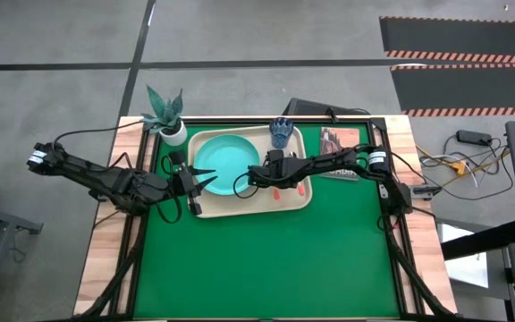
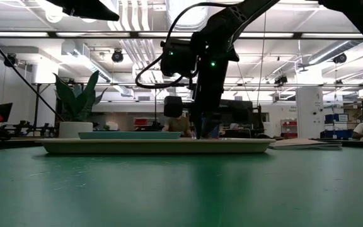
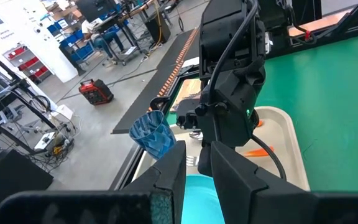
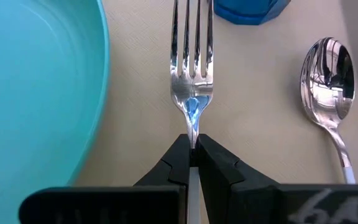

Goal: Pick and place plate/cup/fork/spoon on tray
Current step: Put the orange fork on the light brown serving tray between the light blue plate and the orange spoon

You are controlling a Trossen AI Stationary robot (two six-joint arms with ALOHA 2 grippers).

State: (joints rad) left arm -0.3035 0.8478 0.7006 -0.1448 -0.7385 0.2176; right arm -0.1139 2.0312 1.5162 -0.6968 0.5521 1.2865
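The beige tray (image 1: pixel 304 199) lies on the green mat and holds the teal plate (image 1: pixel 222 165), the blue cup (image 1: pixel 282 132), the spoon (image 4: pixel 328 68) and the fork (image 4: pixel 192 56). The spoon lies bowl up beside the fork. My right gripper (image 4: pixel 194 142) stands over the tray's middle, between plate and spoon, shut on the fork. The fork's tines point at the cup, and its handle shows between and beyond the fingers. My left gripper (image 1: pixel 206 182) hovers open over the tray's left rim beside the plate, with nothing between its fingers. My right gripper pinches the fork's narrow neck (image 4: pixel 194 127), just behind the tines, between its two fingertips. The fingers slant down from the near side and lie along the fork. The tines stretch out flat close over the tray floor; whether they rest on it, I cannot tell.
A white pot with a green plant (image 1: pixel 168 116) stands at the mat's far left corner. A flat printed card (image 1: pixel 338 143) lies right of the tray. The wide near half of the green mat (image 1: pixel 266 259) is bare.
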